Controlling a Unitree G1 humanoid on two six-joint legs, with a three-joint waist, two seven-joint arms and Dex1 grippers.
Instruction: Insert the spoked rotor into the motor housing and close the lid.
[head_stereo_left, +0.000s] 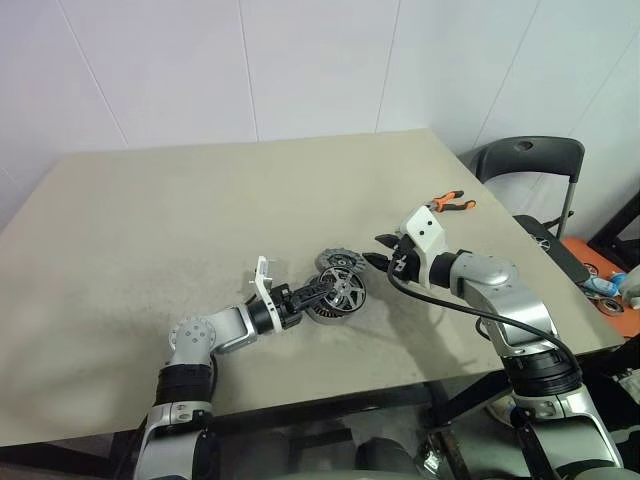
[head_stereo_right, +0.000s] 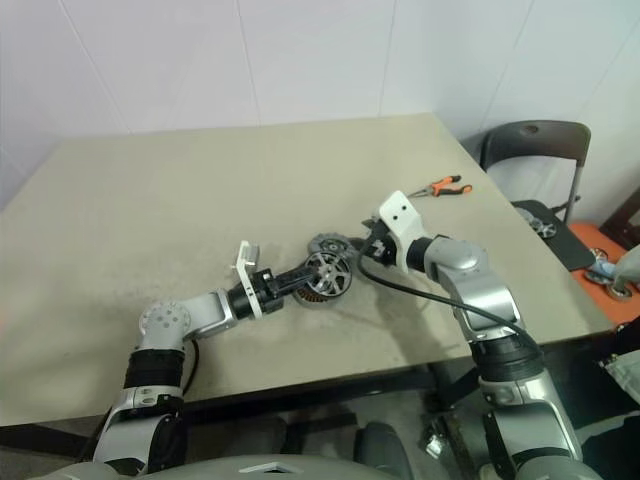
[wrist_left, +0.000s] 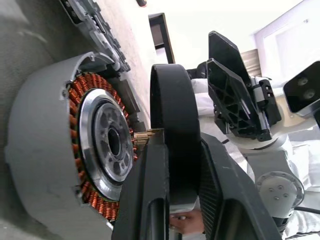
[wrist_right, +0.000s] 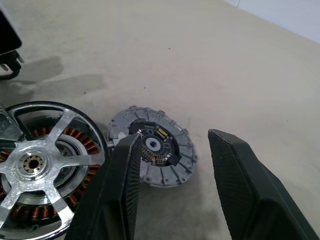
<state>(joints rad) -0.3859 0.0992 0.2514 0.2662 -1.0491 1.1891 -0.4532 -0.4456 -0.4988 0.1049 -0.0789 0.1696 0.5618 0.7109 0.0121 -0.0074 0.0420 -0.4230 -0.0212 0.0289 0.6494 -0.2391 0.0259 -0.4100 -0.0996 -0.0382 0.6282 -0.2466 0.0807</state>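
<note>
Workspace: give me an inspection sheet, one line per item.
Surface: beige table, lightly scuffed.
Job's things: spoked rotor held just over the motor housing, copper windings exposed; lid lies flat beside the housing, off it.
Clutter: orange-handled pliers near the table's far right edge.
Grippers: left gripper shut on the rotor's rim; right gripper open, empty, hovering near the lid.
Cables: black cable along the right arm.
Surroundings: white walls; black chair at right.
</note>
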